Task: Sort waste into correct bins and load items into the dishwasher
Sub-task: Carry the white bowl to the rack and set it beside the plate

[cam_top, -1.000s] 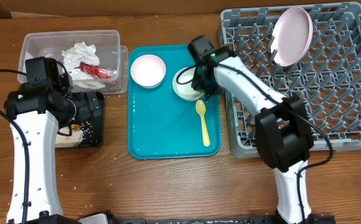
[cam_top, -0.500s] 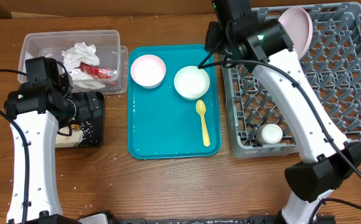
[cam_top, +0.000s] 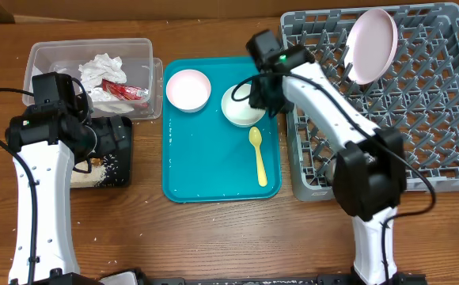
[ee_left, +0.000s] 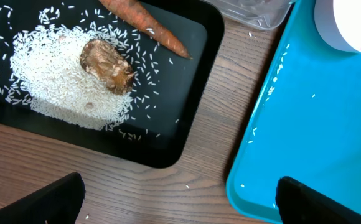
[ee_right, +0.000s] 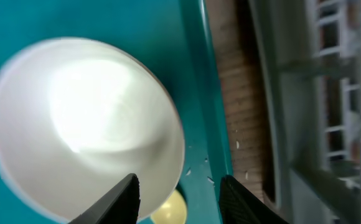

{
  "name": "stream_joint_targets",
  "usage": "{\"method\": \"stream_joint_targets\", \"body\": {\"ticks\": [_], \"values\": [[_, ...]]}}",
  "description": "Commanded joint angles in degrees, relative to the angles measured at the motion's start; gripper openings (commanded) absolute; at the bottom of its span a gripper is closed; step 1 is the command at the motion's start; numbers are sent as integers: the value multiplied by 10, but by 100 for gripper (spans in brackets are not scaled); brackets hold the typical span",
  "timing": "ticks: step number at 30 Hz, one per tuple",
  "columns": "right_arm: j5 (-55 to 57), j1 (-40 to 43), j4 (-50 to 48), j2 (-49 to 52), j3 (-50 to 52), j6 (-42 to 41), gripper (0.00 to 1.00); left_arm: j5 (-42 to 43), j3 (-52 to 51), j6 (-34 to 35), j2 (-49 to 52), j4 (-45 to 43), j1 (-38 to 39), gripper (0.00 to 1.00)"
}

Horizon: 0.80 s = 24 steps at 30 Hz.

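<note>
Right pincer (ee_right: pixel 179 191) back over bowl (ee_right: pixel 87 124), cup hidden by arm (cam_top: pixel 324 103)

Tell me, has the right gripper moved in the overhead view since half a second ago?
Yes. The right gripper has left the grey dish rack's far left corner and now hangs over the white bowl on the teal tray.

1. The black tray (ee_left: pixel 193 56) sits at 10 o'clock on the wooden table (ee_left: pixel 218 118).
2. A pile of white rice (ee_left: pixel 50 81) lies in it, with a brown lump (ee_left: pixel 107 65) on top.
3. A carrot piece (ee_left: pixel 146 22) lies at 12 o'clock from the lump.
4. The teal tray (ee_left: pixel 311 124) fills 3 o'clock, with a pale bowl (ee_left: pixel 351 25) at 1 o'clock.
5. A corner of the clear tub (ee_left: pixel 255 12) peeks in at 12 o'clock.
6. The left gripper (ee_left: pixel 180 202) is at 6 o'clock, its jaws far apart.
</note>
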<state>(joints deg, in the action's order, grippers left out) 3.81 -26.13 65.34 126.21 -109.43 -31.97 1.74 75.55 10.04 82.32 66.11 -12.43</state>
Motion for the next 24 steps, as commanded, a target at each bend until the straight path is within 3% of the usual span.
{"method": "stream_joint_targets", "body": {"ticks": [1,4,11,13,24], "values": [[-10,-10,-10,12,0,-13,44,7,-2,-13,2,-2,-3,100],[-9,-12,-20,33,6,-18,44,7,-2,-13,2,-2,-3,100],[-10,-12,-29,61,12,-17,18,7,-2,-13,2,-2,-3,100],[-10,-12,-32,60,11,-17,5,7,-2,-13,2,-2,-3,100],[-9,12,12,0,-82,26,4,7,-2,-13,2,-2,-3,100]]}}
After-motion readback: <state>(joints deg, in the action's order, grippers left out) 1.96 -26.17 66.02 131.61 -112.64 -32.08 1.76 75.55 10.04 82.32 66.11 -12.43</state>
